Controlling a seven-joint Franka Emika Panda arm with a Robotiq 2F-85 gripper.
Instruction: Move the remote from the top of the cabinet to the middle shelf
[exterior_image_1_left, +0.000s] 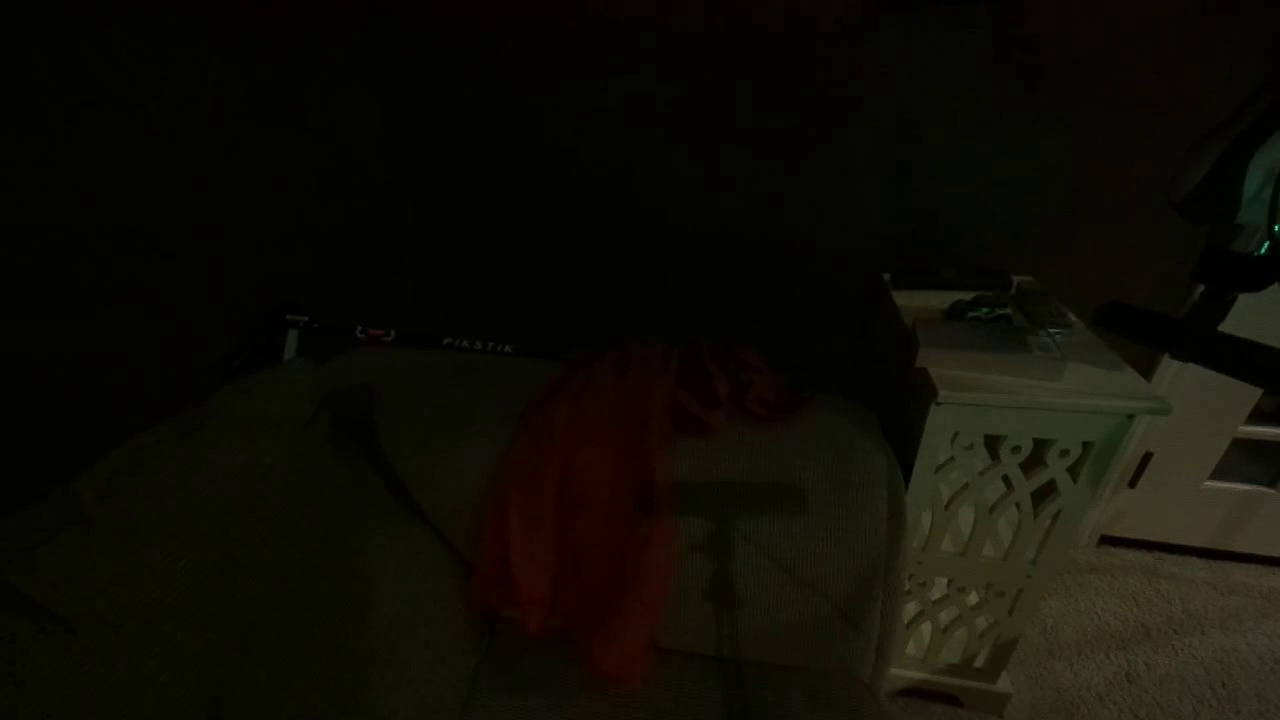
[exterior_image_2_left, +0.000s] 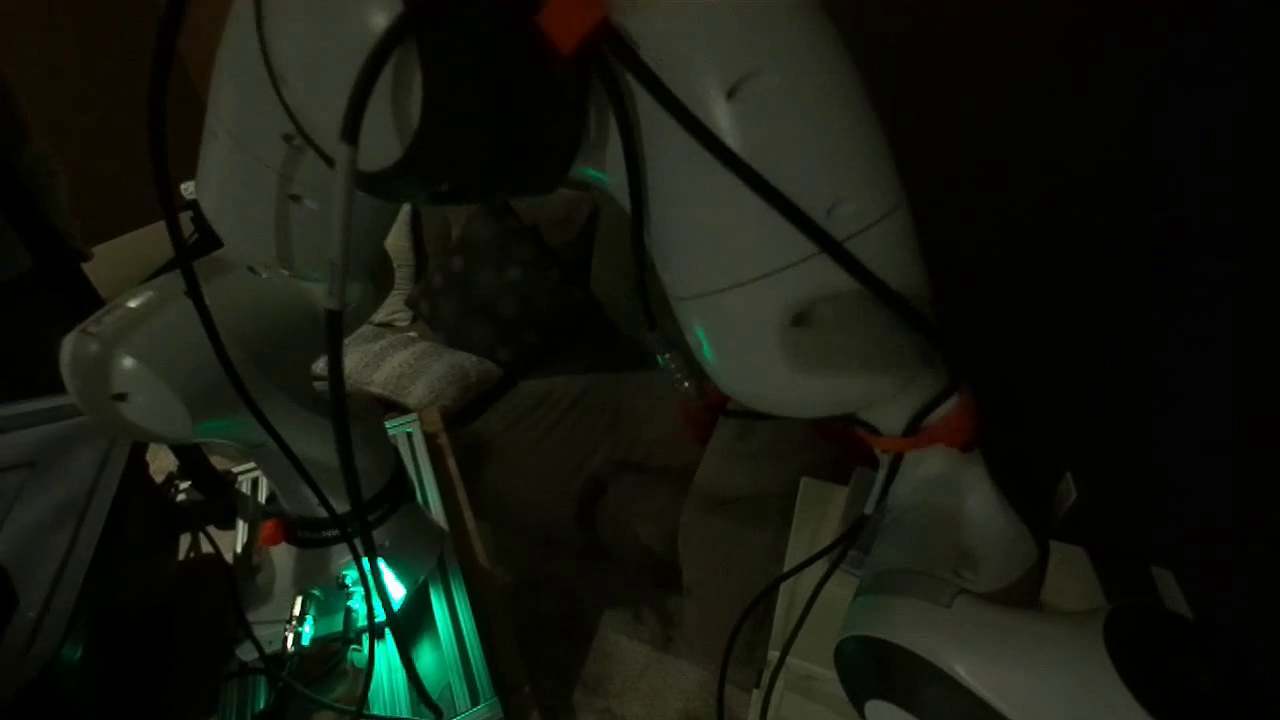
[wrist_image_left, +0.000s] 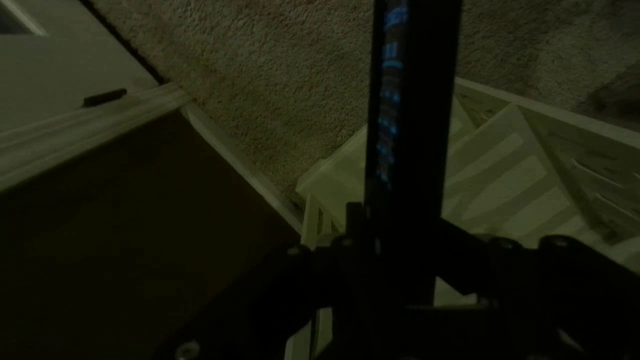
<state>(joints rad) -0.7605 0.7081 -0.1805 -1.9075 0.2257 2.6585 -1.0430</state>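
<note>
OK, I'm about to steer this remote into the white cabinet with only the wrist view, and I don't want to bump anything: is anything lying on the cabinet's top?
Observer: Yes, an exterior view shows a flat item on top of the cabinet, with dark clutter behind it; it's too dark to name either.
Operator: And what stands beside the cabinet, out of my view?
Observer: Upholstered furniture with an orange-red cloth draped over it, to the left of the cabinet in that picture.
Operator: Any light showing on the robot?
Observer: Yes, in an exterior view a green light glows by the foot of the arm.
</note>
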